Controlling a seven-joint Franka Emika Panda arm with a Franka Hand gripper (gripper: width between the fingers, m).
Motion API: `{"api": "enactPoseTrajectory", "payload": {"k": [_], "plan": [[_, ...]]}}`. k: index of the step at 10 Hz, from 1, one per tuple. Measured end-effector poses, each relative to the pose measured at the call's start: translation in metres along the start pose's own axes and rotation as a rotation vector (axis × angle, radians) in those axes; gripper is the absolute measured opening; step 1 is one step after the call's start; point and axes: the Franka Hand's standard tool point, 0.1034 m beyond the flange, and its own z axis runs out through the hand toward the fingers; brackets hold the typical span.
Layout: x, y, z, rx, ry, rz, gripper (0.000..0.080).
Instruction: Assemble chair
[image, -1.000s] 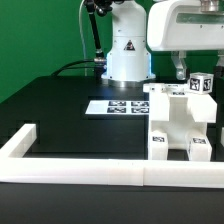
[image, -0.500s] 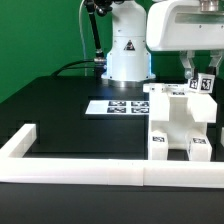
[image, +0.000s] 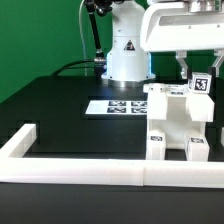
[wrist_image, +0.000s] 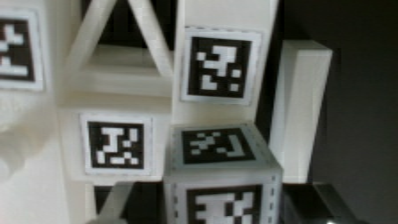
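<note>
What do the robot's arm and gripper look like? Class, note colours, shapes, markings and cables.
The arm is glossy white, built of rounded, bulbous segments, with a small dark triangular mark on its front. Black cables run alongside it. The gripper has a boxy white body and two slim silver-grey fingers.

Exterior view faces the table (image: 60, 110) frontally from farther back; wrist view crowds the chair (image: 180, 120) both share.

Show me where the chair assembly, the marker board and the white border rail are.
chair assembly (image: 178, 122): exterior view, on the front of its white body.
marker board (image: 105, 106): exterior view, on its tagged top surface.
border rail (image: 90, 172): exterior view, on the long front stretch.
</note>
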Motion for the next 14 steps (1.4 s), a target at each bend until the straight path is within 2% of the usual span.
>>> {"api": "enactPoseTrajectory", "payload": {"k": [8,9,10,11,12,13,14], "plan": [[-0.001,-0.0039,0.0014,0.015,-0.006,0.65,0.0288],[-0.001,-0.0039,0.0014,0.015,-0.006,0.645,0.0288],[-0.001,-0.0039,0.0014,0.015,-0.006,0.637,0.0372],[-0.0011,-0.0039,0.0015,0.014,-0.007,0.603,0.0372],[-0.0013,-0.0048,0.0014,0.014,-0.008,0.573,0.0552],[-0.0016,-0.0059,0.0014,0.013,-0.007,0.516,0.0619],[-0.0018,-0.0065,0.0014,0.011,-0.005,0.385,0.0644]]}}
